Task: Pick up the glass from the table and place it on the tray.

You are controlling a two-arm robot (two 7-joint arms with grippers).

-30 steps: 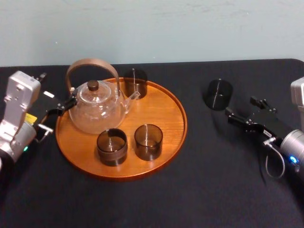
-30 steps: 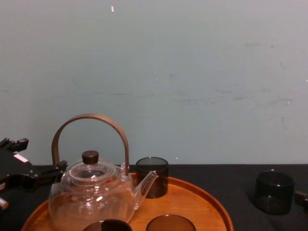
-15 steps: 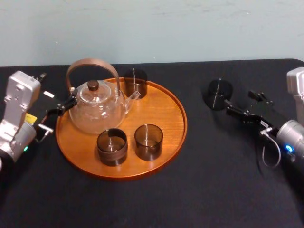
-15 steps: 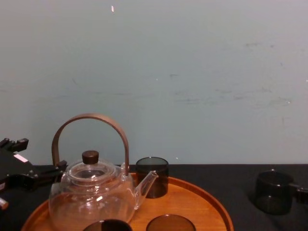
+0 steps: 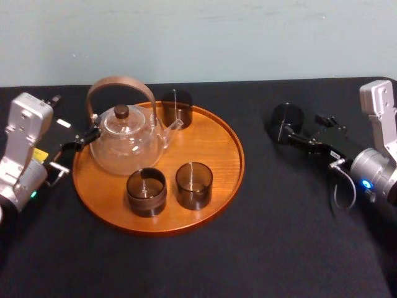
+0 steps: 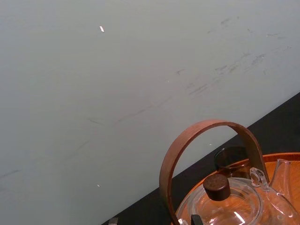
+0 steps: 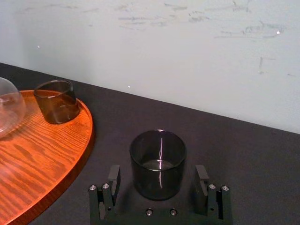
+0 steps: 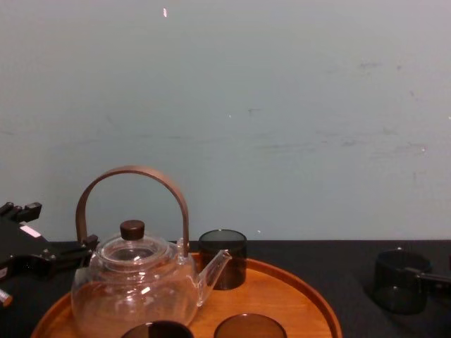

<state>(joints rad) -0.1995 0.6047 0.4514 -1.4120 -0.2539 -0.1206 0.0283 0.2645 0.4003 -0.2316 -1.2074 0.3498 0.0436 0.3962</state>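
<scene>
The glass (image 5: pixel 285 122), a dark smoky tumbler, stands upright on the black table (image 5: pixel 273 248) to the right of the tray (image 5: pixel 217 149). My right gripper (image 5: pixel 296 129) has reached it from the right. In the right wrist view the glass (image 7: pixel 158 164) sits between the spread fingers (image 7: pixel 114 174) of the open right gripper (image 7: pixel 158 172), apart from both. From the chest the glass (image 8: pixel 400 280) stands low at the right with one finger (image 8: pixel 433 276) beside it. The left gripper (image 5: pixel 69 138) rests open at the tray's left edge, next to the teapot.
On the round orange-brown tray stand a glass teapot (image 5: pixel 127 141) with a wooden hoop handle and three dark glasses (image 5: pixel 177 107) (image 5: pixel 146 191) (image 5: pixel 193 184). The tray's right edge is bare wood. A pale wall runs behind the table.
The right gripper has moved forward and leftward to the glass, so its open fingers now stand on either side of it. The left arm, the tray and its contents have not moved.
</scene>
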